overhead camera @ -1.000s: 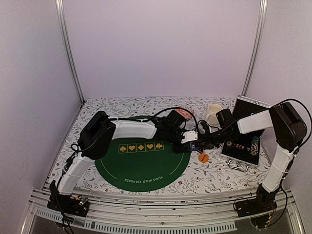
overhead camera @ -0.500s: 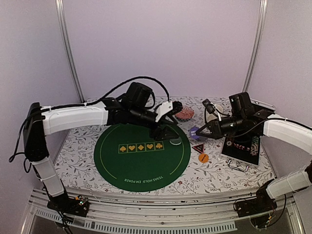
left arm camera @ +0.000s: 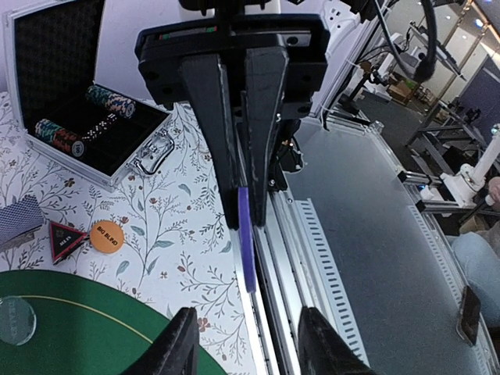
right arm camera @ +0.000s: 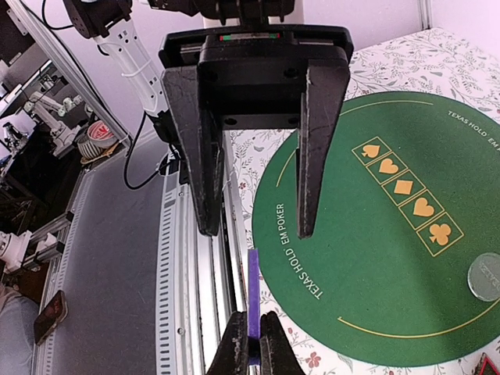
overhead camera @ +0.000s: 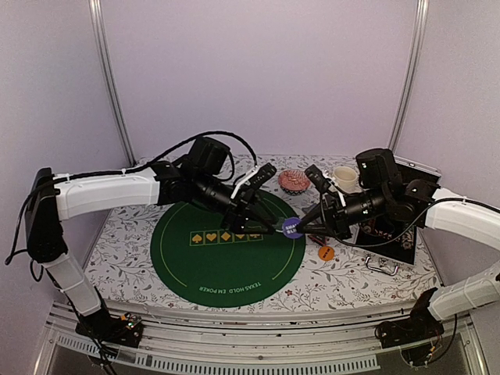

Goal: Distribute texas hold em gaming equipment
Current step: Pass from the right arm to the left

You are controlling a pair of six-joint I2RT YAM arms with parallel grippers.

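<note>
Mat [overhead camera: 211,266] lies on the table [overhead camera: 351,285], centred slightly left, reaching close to the near edge.
Bowl [overhead camera: 294,181] sits behind the mat near the far edge. Mug [overhead camera: 344,178] is just right of it.
Case [overhead camera: 397,248] lies at the right edge. Chip stacks [left arm camera: 109,100] lie inside it.
Between the mat's right rim and the case, far to near: cards [left arm camera: 19,219], marker [left arm camera: 66,240], big-blind button [left arm camera: 107,237]. The marker and that button are just beside each other.
Third button [right arm camera: 486,275] lies on the mat, inside its right rim.
Above that rim, the small-blind button [overhead camera: 291,227] hangs between the left gripper [left arm camera: 248,344], to its left, and the right gripper [right arm camera: 253,336], to its right.
</note>
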